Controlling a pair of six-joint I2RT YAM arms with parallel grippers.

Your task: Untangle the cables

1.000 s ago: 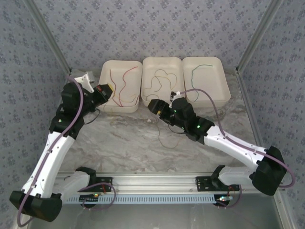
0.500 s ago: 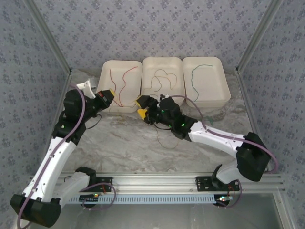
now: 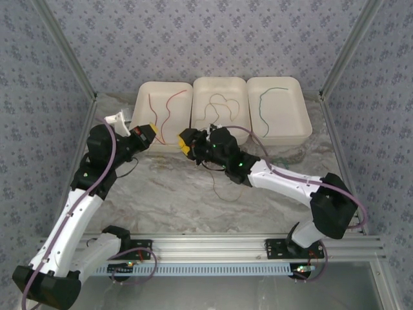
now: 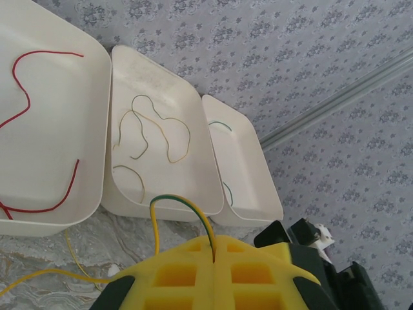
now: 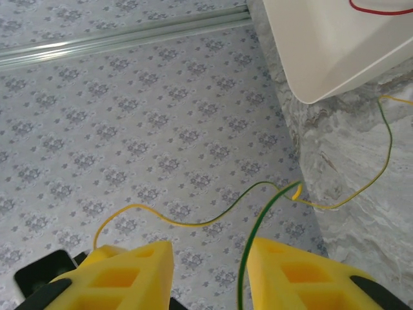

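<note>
No readable text or labels

Red cables (image 3: 162, 119) curve in the left tray (image 3: 143, 87), yellow-green cables (image 3: 216, 103) loop in the middle tray (image 3: 219, 80), and a green cable (image 3: 260, 106) lies in the right tray (image 3: 274, 79). Another yellow-green strand (image 4: 187, 205) arches from the left gripper's (image 4: 213, 258) closed pads, seemingly trailing onto the table (image 3: 168, 194).

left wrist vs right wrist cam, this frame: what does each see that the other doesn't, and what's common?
Left wrist, not right wrist: the middle tray and right tray, plus the left gripper shut on a yellow-green cable. Right wrist, not left wrist: the right gripper open, a green cable running through its gap. Both: the left tray with its red cable, and the marble tabletop.
</note>
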